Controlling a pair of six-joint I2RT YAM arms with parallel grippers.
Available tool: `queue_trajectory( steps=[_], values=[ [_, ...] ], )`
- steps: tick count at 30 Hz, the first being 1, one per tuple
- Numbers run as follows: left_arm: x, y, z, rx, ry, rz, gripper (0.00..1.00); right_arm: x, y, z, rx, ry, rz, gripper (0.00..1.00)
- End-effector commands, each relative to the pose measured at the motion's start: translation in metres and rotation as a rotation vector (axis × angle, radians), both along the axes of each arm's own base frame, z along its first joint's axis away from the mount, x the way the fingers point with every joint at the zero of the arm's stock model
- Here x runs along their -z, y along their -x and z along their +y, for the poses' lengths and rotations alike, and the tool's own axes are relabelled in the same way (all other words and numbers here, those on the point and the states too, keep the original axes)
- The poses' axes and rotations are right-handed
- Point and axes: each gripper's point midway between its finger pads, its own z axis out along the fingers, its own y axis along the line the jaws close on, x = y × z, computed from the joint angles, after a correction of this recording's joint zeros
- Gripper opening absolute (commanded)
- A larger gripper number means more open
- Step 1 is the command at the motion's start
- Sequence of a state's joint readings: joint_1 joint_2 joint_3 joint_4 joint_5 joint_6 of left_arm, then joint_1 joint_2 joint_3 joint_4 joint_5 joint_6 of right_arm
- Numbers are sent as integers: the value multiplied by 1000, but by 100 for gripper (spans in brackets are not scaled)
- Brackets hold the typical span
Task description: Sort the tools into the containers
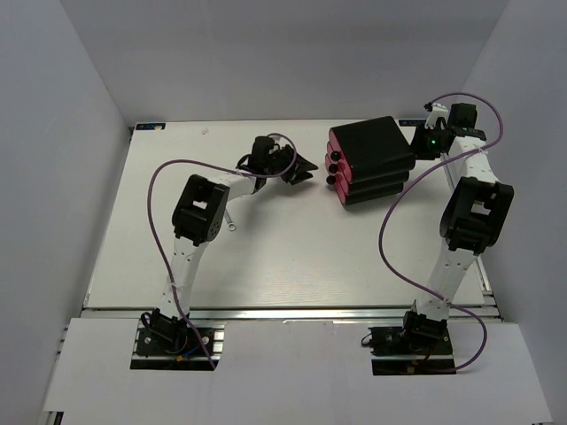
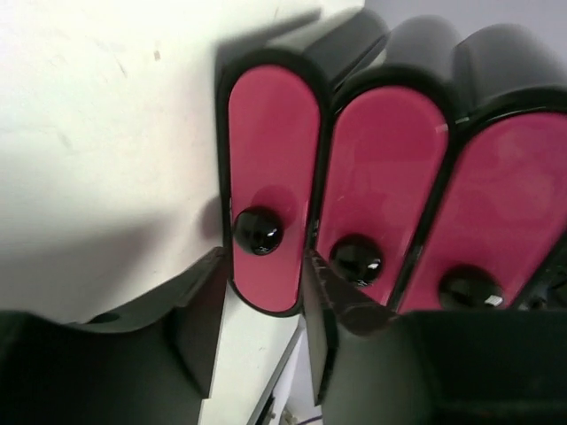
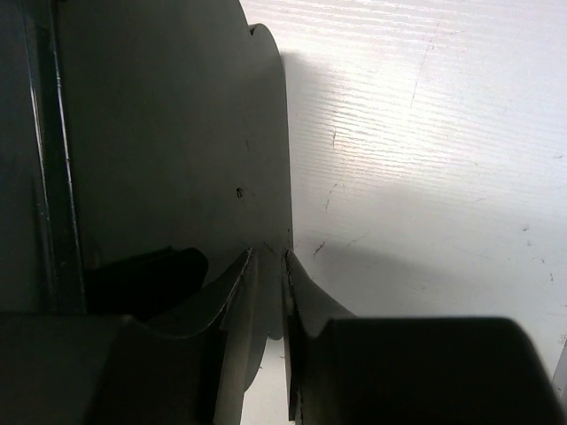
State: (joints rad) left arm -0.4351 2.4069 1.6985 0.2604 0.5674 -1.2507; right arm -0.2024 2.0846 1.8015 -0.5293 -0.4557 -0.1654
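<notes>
Holding left tool (image 2: 261, 266), fingers apart, straddling knob (image 2: 258, 230) of end drawer (image 2: 270, 133) dead ahead; bracing cabinet (image 3: 177, 133) with right tool (image 3: 267, 266), apparently pinching its rear edge.

cabinet (image 1: 376, 146) sits right of centre toward the back of the desk (image 1: 266, 266), drawer fronts facing left. three drawers (image 1: 335, 165) stacked in it, one knob each. left gripper (image 1: 306, 168) is just left of the fronts. in its wrist view the fingers (image 2: 199, 328) spread either side of the lowest drawer (image 2: 270, 177), with the knob (image 2: 258, 230) just ahead of the gap. right gripper (image 1: 418, 146) at the cabinet's right rear corner, fingers (image 3: 306, 301) tight either side of a cabinet wall edge. wrench (image 1: 229, 220) flat on desk, left of centre, just beside the left arm (image 1: 199, 212), well apart from the cabinet.
</notes>
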Motion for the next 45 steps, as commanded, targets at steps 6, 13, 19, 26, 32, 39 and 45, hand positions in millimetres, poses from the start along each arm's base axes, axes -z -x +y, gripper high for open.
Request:
queue_trajectory(
  steps=[6,13,19,26,32,39,45],
  values=[
    [6,22,-46,133,-12,38,54,6,8,9,-19,6,34,24],
    [16,28,-62,159,-16,53,55,9,8,9,-17,3,39,24],
    [16,18,-69,131,-13,38,55,9,7,9,-19,3,39,24],
    [20,14,-70,119,-4,45,32,9,7,9,-17,5,38,24],
    [23,29,-53,108,-40,57,14,9,7,6,-7,18,39,24],
    [27,38,14,-6,-146,64,18,12,8,4,-3,32,48,24],
    [20,36,52,-68,-181,66,40,14,9,3,2,38,52,24]
  ],
)
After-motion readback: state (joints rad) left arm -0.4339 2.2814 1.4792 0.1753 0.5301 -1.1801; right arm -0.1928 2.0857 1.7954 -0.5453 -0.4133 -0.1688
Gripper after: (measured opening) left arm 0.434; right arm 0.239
